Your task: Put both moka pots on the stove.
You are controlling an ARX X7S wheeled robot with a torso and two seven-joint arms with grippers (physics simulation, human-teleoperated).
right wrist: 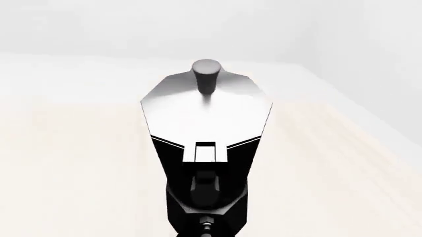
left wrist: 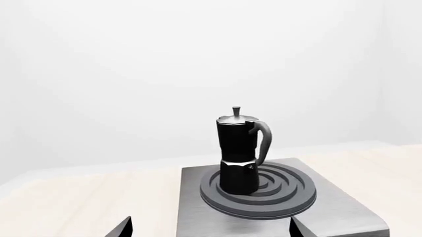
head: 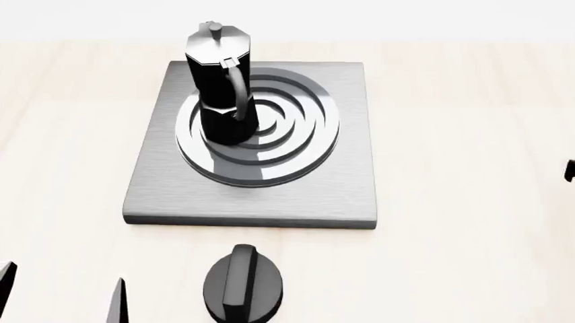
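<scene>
Overhead, 1 moka pot (head: 222, 84) stood upright on the stove (head: 346, 182), on the far-left part of the raised burner rings (head: 287, 145), its curved handle turned toward the robot. The stove lay flat on the pale wooden table (head: 467, 134). A low round black knob (head: 244, 286) sat on the table just in front of the stove's near edge, apart from it.

The left gripper (head: 63, 296) showed only as 2 dark fingertips at the lower-left edge of the head view, spread apart with bare table between them and nothing held. The left wrist view agreed: 2 dark finger ends at the frame's lower edge, set wide, with the stove and its pot beyond them.

The second moka pot (right wrist: 205, 143) filled the right wrist view, seen from behind its handle, silvery lid and small knob up, upright over the pale table. The right gripper's fingers could not be made out there, so I could not tell how far it was open or whether it gripped the pot. A small dark sliver (head: 569, 170) showed at the head view's right edge; too little to identify.
</scene>
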